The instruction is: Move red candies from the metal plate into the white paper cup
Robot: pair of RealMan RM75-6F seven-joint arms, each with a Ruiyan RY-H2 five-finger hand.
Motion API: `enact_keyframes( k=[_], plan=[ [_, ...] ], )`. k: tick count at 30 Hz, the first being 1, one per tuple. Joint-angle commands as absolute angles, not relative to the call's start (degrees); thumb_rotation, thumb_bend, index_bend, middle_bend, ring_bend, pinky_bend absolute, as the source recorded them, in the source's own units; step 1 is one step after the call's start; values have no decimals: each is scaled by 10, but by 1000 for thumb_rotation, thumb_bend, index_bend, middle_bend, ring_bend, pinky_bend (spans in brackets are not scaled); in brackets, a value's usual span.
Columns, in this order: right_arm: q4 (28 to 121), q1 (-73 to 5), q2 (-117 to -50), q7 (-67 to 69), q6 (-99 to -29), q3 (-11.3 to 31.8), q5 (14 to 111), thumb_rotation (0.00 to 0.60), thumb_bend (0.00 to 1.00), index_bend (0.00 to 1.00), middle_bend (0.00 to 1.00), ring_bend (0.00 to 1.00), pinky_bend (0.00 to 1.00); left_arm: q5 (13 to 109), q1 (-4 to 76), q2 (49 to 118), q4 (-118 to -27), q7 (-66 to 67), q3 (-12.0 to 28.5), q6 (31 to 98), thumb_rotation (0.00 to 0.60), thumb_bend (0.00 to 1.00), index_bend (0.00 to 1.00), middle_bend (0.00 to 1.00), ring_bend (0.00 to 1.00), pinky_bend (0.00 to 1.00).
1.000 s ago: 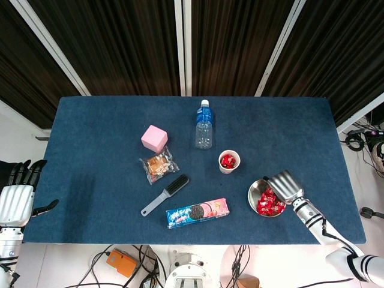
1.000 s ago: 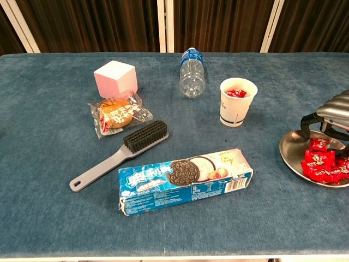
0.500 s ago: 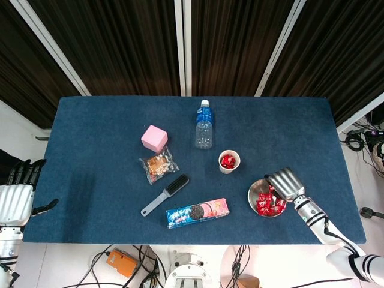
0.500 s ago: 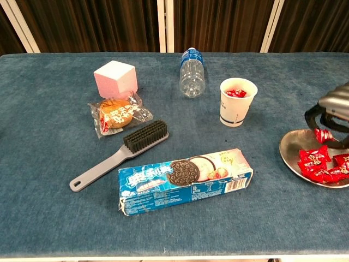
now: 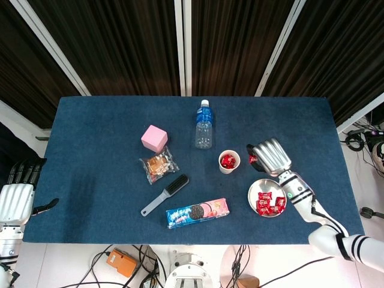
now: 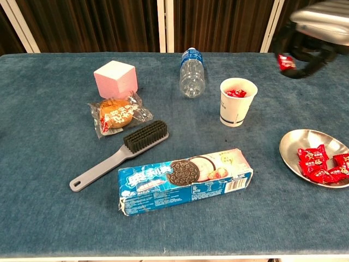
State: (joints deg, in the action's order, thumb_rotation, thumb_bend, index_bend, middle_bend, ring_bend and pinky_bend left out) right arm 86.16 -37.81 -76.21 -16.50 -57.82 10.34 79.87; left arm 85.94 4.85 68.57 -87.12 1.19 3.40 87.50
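My right hand (image 5: 269,156) (image 6: 312,34) hovers high above the table, just right of the white paper cup (image 5: 229,162) (image 6: 236,102), and pinches one red candy (image 6: 284,61) (image 5: 252,159) in its fingertips. The cup holds a few red candies inside. In front of the hand, at the front right, the metal plate (image 5: 257,187) (image 6: 292,147) carries several red candies (image 5: 269,203) (image 6: 322,164). My left hand (image 5: 17,195) rests off the table's left edge, fingers apart and holding nothing.
A water bottle (image 5: 204,125) lies behind the cup. A pink cube (image 5: 154,138), a wrapped bun (image 5: 158,165), a grey brush (image 5: 165,194) and a cookie pack (image 5: 197,212) occupy the middle and left of the blue table (image 5: 96,132).
My right hand has risen from the plate with one red candy and moved back and left, toward the cup. The left hand has stayed still.
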Motion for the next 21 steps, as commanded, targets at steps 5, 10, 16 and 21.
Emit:
enact_keyframes(
  k=[5, 10, 16, 21],
  plan=[
    [834, -435, -821, -199, -516, 133, 727, 600, 518, 611, 906, 1000, 1000, 855, 46, 684, -871, 12, 34, 875, 600, 0, 55, 95, 0, 0],
    [822, -449, -837, -197, -504, 134, 710, 600, 517, 575, 906, 1000, 1000, 853, 47, 687, -867, 10, 33, 871, 600, 0, 55, 95, 0, 0],
    [820, -453, -840, -189, -501, 125, 707, 600, 515, 522, 906, 1000, 1000, 851, 46, 690, -862, 7, 34, 871, 600, 0, 55, 95, 0, 0],
    [829, -446, -833, -171, -518, 121, 720, 600, 514, 509, 906, 1000, 1000, 853, 46, 691, -861, 5, 33, 871, 600, 0, 55, 95, 0, 0]
  ],
)
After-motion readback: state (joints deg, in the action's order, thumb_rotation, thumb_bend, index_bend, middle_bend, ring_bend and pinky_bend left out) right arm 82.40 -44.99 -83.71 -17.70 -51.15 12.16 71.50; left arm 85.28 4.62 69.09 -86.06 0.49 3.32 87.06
